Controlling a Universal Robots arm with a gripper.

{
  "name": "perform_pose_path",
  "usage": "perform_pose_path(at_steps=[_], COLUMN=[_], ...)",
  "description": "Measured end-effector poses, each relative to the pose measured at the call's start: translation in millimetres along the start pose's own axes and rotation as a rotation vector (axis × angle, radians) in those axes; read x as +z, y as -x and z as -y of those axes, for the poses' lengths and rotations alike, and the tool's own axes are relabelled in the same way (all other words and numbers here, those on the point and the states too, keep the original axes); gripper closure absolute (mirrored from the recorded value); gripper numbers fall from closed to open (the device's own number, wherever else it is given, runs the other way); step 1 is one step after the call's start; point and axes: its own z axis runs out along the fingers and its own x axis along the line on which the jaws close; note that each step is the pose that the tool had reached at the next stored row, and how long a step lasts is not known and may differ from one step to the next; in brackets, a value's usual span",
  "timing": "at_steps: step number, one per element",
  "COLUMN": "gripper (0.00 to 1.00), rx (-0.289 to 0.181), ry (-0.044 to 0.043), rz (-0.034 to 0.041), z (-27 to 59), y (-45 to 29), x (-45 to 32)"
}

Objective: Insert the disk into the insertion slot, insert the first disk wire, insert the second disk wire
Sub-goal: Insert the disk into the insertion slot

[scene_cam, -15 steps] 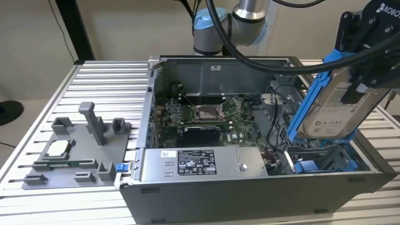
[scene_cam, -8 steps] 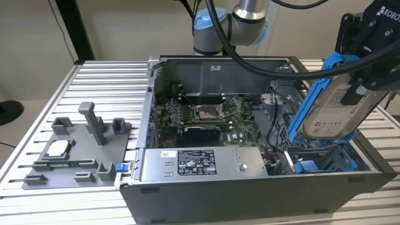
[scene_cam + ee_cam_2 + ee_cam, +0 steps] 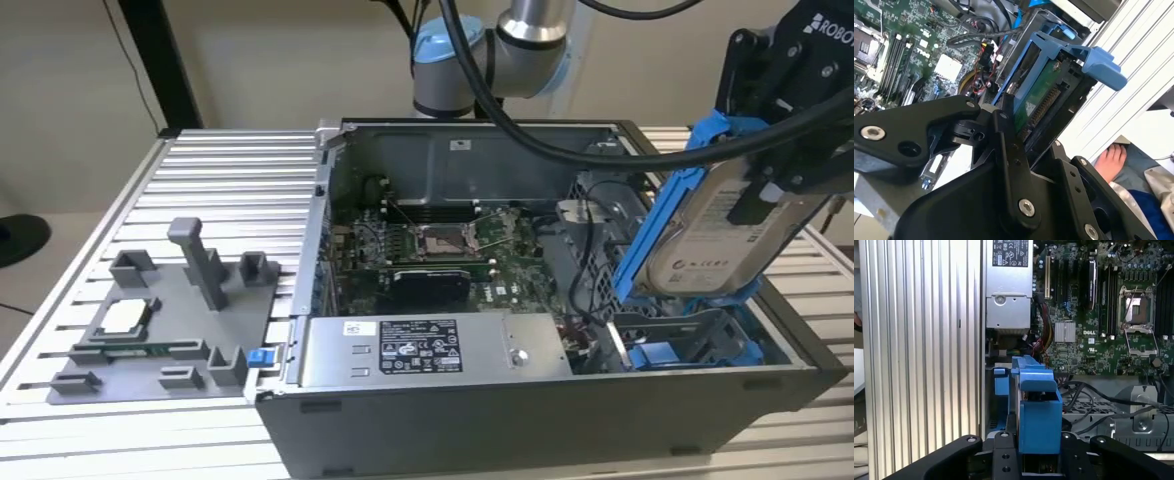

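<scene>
You're working in a robotics lab: a slatted aluminium table [image 3: 227, 170] holds an opened computer case [image 3: 534, 420] and a grey fixture tray [image 3: 174, 330], beneath a robot arm [image 3: 521, 40]

My gripper [image 3: 785, 185] clamps the disk [image 3: 705, 250] at the exterior view's right, over the right end of the open case [image 3: 534, 405]. The disk is tilted, with its upper end leaning toward the exterior view's right and its lower end just above the slot [image 3: 694, 345]. The power supply [image 3: 427, 345] lies along the near wall of the case, with the board [image 3: 441, 250] behind it. The tray [image 3: 147, 345] lies on the table [image 3: 240, 170] at the exterior view's left.
</scene>
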Motion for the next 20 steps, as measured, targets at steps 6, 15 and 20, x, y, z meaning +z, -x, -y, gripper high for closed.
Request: perform_pose_path(at_steps=[6,15,20], gripper=[1.0,1.0,1.0], rx=[0.0,-0.001,0.0], ry=[0.0003,0.0005,0.0005], rz=[0.0123,0.0272,0.0243], z=[3.9,7.1,7.2], y=[-2.6,-9.2,-9.3], x=[2.7,13.5,14.8])
